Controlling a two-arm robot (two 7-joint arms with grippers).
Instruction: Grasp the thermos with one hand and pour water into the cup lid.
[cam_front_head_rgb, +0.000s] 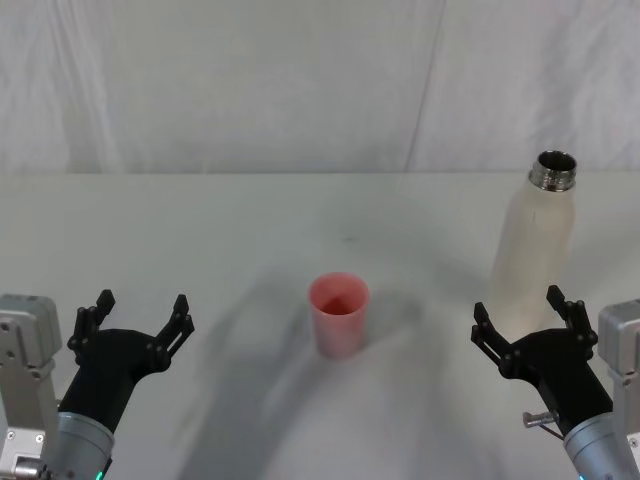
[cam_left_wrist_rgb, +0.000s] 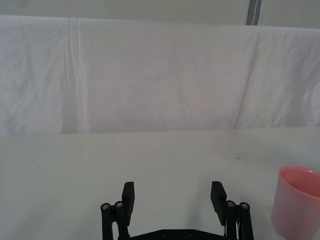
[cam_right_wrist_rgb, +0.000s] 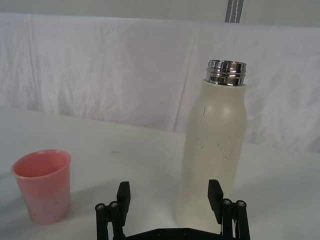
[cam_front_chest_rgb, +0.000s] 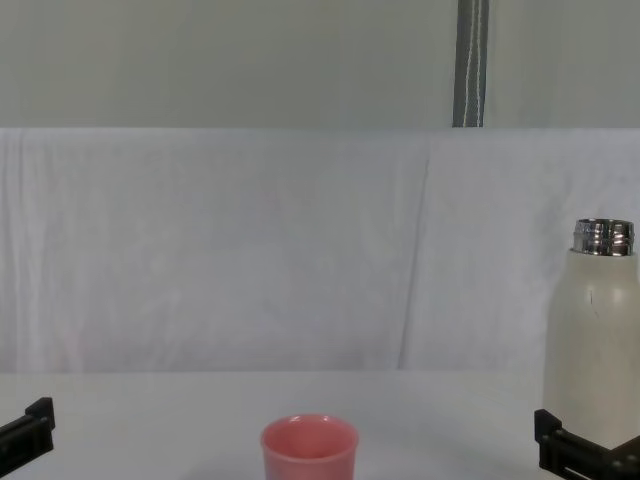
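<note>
step: pre-grasp | right gripper (cam_front_head_rgb: 525, 317) spread wide, just short of thermos (cam_front_head_rgb: 533, 245) at desk (cam_front_head_rgb: 240, 230) right edge | left gripper (cam_front_head_rgb: 131, 318) spread, idle | cup lid (cam_front_head_rgb: 338, 315) mid-desk | next: advance, close on body

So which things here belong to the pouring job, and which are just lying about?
Job:
- thermos, upright, uncapped
- cup lid, upright
- right hand, open, near the thermos

Not in use:
- left hand, open, idle
- white table
- backdrop cloth
</note>
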